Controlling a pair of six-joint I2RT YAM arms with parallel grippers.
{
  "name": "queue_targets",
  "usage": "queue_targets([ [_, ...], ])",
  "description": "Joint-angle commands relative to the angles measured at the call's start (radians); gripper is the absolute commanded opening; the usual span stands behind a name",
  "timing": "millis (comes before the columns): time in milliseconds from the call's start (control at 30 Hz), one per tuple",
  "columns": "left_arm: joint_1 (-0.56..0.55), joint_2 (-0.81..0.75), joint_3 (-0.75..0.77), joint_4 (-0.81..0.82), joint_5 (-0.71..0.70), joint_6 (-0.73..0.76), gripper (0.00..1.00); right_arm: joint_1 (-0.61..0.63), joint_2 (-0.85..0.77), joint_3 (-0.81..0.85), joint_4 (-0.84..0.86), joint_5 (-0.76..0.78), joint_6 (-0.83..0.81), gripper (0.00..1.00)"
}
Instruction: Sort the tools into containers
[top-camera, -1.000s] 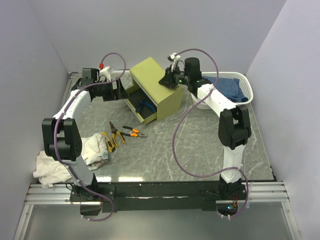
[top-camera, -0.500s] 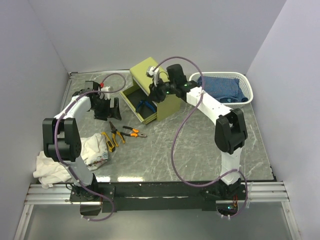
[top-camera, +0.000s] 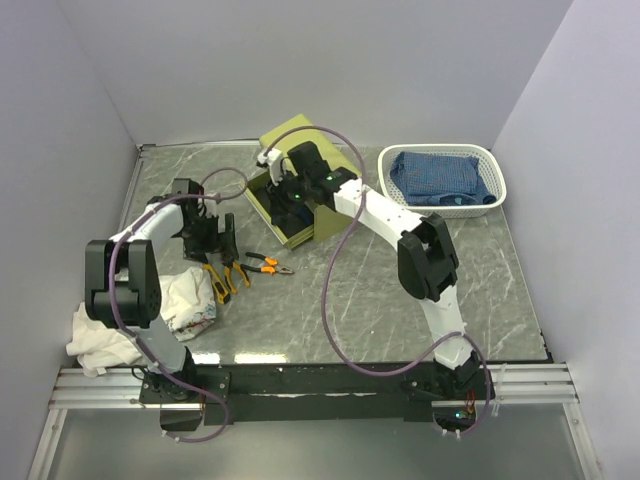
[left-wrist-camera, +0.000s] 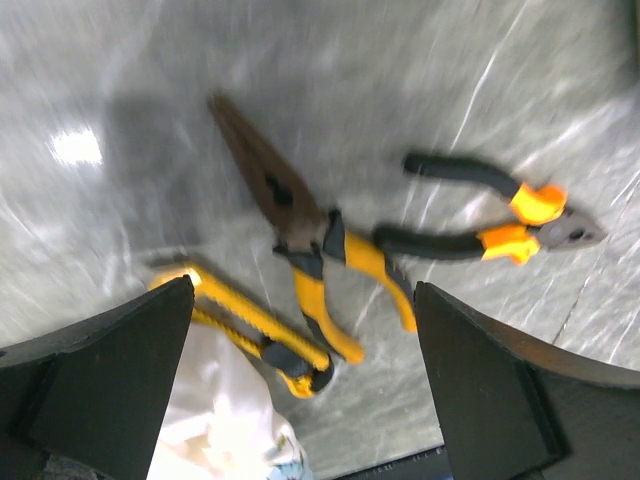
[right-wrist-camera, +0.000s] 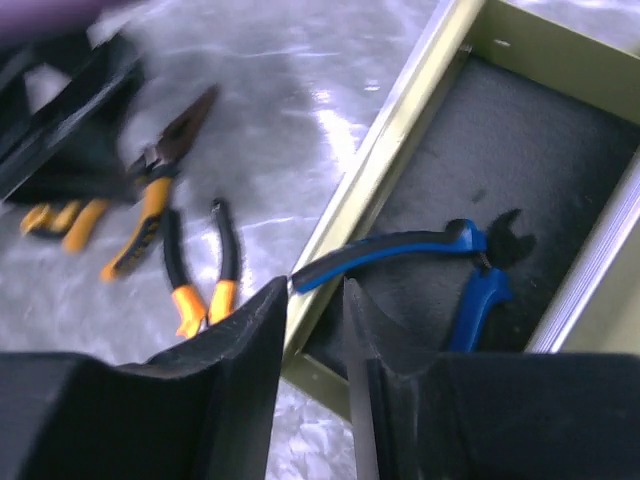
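Hanging wide open, the left tool (left-wrist-camera: 302, 290) is above the yellow long-nose pliers (left-wrist-camera: 320, 250) on the counter (left-wrist-camera: 400, 100). The right tool (right-wrist-camera: 317, 290), barely apart and empty, is over the drawer (right-wrist-camera: 560, 60) holding the blue pliers (right-wrist-camera: 470, 260).

Three pliers (left-wrist-camera: 322, 252), one knife (left-wrist-camera: 252, 327), one cabinet (top-camera: 283, 136)
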Motion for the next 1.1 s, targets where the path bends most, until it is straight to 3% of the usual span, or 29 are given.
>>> queue_targets([
  [0, 0.002, -0.101, -0.049, 0.033, 0.013, -0.038, 0.97, 0.018, 0.027, 0.038, 0.022, 0.18, 0.172, 0.38],
  [200, 0.068, -0.164, -0.094, 0.035, 0.027, -0.064, 0.96, 0.075, 0.076, 0.071, 0.032, 0.403, 0.344, 0.49],
  [333, 0.086, -0.204, -0.115, 0.041, 0.048, -0.074, 0.97, 0.097, 0.105, 0.104, 0.024, 0.472, 0.399, 0.42],
  [367, 0.089, -0.208, -0.12, 0.047, 0.058, -0.08, 0.96, 0.103, 0.106, 0.106, 0.028, 0.481, 0.402, 0.38],
  [733, 0.106, -0.233, -0.134, 0.062, 0.102, -0.104, 0.97, 0.123, 0.132, 0.1, -0.045, 0.524, 0.473, 0.32],
  [900, 0.111, -0.238, -0.14, 0.075, 0.116, -0.115, 0.96, 0.123, 0.116, 0.061, -0.065, 0.529, 0.5, 0.34],
  [1067, 0.114, -0.236, -0.144, 0.09, 0.128, -0.124, 0.96, 0.121, 0.099, 0.032, -0.068, 0.532, 0.51, 0.42],
])
